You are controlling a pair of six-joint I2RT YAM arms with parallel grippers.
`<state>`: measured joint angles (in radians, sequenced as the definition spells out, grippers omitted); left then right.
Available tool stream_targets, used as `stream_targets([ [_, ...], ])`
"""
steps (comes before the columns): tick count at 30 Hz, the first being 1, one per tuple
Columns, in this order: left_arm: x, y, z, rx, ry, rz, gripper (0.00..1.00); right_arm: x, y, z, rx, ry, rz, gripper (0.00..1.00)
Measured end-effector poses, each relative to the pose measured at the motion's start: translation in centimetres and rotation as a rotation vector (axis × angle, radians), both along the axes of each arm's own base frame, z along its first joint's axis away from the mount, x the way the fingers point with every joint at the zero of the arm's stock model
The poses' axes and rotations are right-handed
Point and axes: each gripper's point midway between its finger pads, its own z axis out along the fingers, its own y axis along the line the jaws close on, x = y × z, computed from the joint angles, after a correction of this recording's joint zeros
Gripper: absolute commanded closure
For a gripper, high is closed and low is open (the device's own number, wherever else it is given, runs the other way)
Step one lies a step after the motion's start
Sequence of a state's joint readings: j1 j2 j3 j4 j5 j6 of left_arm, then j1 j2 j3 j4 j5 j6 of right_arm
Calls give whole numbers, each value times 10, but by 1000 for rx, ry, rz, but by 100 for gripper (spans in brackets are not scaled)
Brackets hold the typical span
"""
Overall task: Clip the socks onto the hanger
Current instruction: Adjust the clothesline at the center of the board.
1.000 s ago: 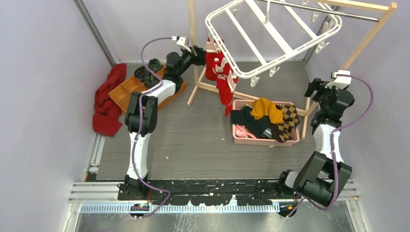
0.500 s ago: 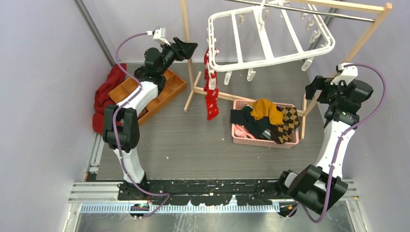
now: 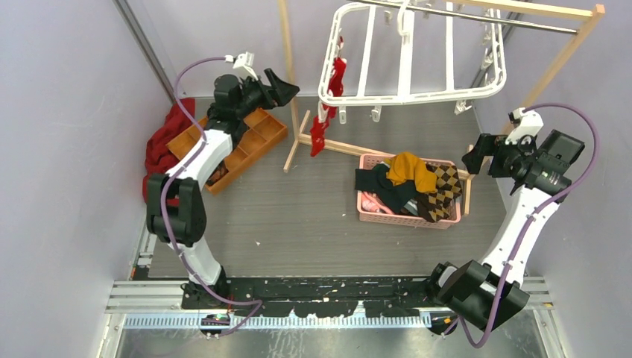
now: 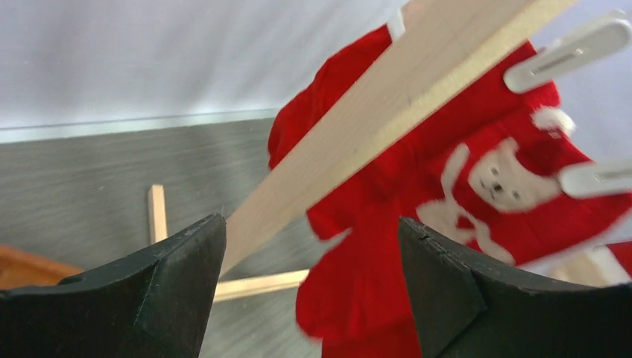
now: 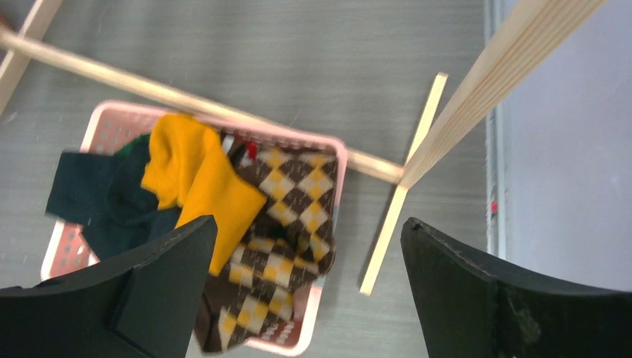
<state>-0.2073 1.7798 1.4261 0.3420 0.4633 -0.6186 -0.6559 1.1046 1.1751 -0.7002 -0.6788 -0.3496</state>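
Both pairs spread apart, left fingers (image 4: 171, 291) facing red sock (image 4: 365, 276) on hanger (image 3: 405, 67), right fingers (image 5: 149, 291) above socks (image 5: 194, 186)

Plain pale lavender-grey walls (image 3: 67, 149) close the space in on the left, back and right. A slim grey metal corner post (image 3: 145, 48) slants down the back left corner. The grey wood-grain bench (image 3: 298, 224) fills the middle (its grain runs left to right). At its back stands a light wooden rack (image 3: 288, 60) carrying a thin metal rod (image 3: 522, 21) near its top bar. Along the near edge lie a black base strip (image 3: 335, 286), flecked white, and silver metal rails (image 3: 149, 302). The light is soft and even.
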Motion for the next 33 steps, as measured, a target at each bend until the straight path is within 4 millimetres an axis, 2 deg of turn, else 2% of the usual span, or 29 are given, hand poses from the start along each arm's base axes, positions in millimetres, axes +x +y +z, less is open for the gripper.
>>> stream_targets([
  [4,-25,14,7,45,25,4,14,-22,18,-11,22,91,75,0],
  [12,-91,33,26,125,37,-12,11,-69,57,-23,33,223,279,0],
  [16,-138,41,20,132,61,-22,1,-91,85,-28,51,250,439,0],
  [20,-186,47,13,92,70,-23,0,-97,112,-31,10,232,637,0],
  [22,-204,49,9,64,77,-24,0,-100,129,-35,-27,217,767,0],
  [25,-222,48,-4,2,96,-37,1,-110,153,-49,-65,200,942,0],
  [28,-230,43,-23,-54,134,-64,3,-118,171,-64,-98,190,1080,1],
  [30,-233,39,-39,-89,175,-84,4,-114,182,-76,-165,157,1194,1],
  [33,-233,34,-54,-124,219,-108,4,-105,190,-85,-220,112,1268,7],
])
